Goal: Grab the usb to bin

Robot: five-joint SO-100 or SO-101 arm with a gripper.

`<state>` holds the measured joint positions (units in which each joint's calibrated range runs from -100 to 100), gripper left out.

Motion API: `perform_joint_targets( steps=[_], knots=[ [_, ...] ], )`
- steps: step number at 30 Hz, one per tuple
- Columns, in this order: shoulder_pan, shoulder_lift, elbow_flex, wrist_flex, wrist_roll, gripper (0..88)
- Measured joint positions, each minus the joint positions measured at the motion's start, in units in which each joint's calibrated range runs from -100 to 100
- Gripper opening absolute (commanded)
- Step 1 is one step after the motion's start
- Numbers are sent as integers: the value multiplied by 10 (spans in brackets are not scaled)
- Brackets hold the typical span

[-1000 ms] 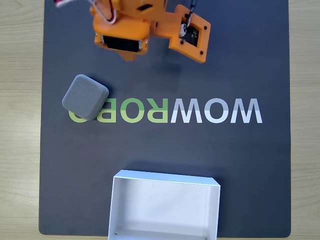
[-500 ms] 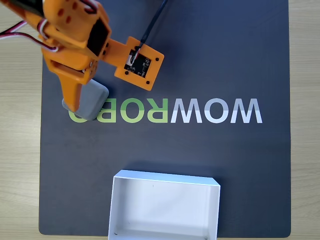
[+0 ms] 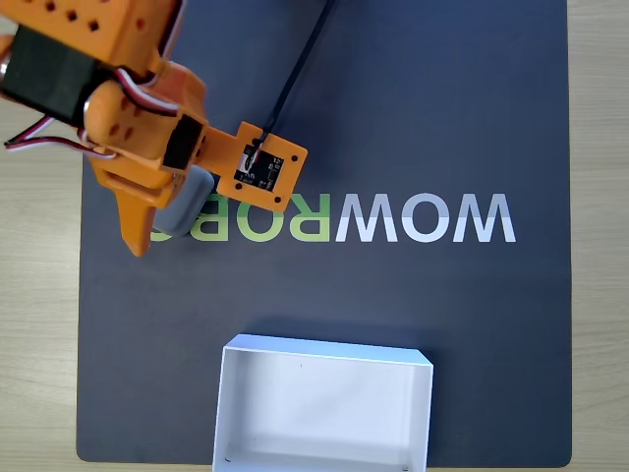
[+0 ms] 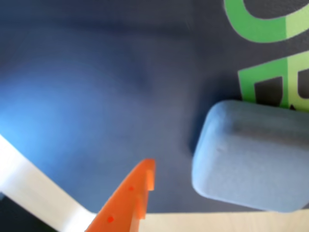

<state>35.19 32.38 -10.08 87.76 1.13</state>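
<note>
Near mat's left edge, usb [image 3: 189,208] partly covered by pincer [image 3: 147,221], pincer state not discernible, bin [image 3: 322,405] well apart, open mat [image 3: 442,118] between.

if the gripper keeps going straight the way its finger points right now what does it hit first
Most likely the bare dark mat, not the gray usb block. In the wrist view the orange finger points past the block's left side, with a gap between them. Depth is hard to judge.
</note>
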Motion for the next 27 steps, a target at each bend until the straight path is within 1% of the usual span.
perform_joint_targets(
  steps=[9, 27],
  knots=[
    [36, 84, -69, 2, -1, 540],
    [37, 133, -79, 0, -1, 538]
  ],
)
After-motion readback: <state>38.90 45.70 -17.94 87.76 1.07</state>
